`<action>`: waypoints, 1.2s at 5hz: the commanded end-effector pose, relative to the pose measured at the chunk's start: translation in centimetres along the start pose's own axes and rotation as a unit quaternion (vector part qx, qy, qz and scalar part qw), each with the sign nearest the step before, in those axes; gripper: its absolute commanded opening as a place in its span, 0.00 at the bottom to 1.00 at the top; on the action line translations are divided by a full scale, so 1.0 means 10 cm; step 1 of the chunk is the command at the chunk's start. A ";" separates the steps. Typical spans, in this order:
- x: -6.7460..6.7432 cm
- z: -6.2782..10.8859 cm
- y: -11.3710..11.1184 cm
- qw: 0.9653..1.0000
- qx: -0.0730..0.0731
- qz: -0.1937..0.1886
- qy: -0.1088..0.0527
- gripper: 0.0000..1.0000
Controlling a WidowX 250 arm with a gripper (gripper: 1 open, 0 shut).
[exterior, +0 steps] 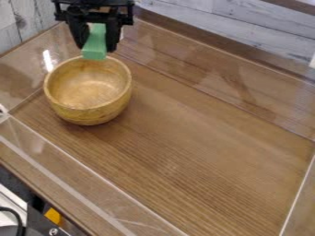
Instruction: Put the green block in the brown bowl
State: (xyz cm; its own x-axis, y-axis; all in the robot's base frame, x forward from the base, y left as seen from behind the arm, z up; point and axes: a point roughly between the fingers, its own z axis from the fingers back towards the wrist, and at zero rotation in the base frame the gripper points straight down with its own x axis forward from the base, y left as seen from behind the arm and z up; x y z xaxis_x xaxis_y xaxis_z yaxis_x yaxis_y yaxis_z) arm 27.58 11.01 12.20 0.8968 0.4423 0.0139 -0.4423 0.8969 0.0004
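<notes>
Camera view is showing the gripper (95, 33) clasping the green block (95, 42) upright over the far rim of the brown bowl (87, 91), so centring it over the hollow and lowering gently before releasing seems wisest.

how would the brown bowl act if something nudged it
The brown bowl looks like rigid wood, with visible thickness at the rim, so it probably wouldn't flex. Being wide and sitting upright on the table, it would likely slide before tipping. Its rounded wall might make it turn a little if pushed off-center.
</notes>
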 end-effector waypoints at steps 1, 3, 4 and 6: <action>-0.02 0.13 -0.02 0.999 -0.001 0.021 -0.034 0.00; 0.04 0.02 0.23 0.999 0.014 0.040 -0.029 0.00; 0.02 -0.01 0.26 0.998 0.022 0.056 -0.026 0.00; -0.08 -0.26 0.26 0.993 0.038 0.111 -0.016 0.00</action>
State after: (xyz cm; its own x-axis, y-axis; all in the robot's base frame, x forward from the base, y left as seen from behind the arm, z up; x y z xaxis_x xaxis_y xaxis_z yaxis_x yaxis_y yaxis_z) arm 25.35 12.83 8.64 0.7761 0.6305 0.0160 -0.6298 0.7733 0.0736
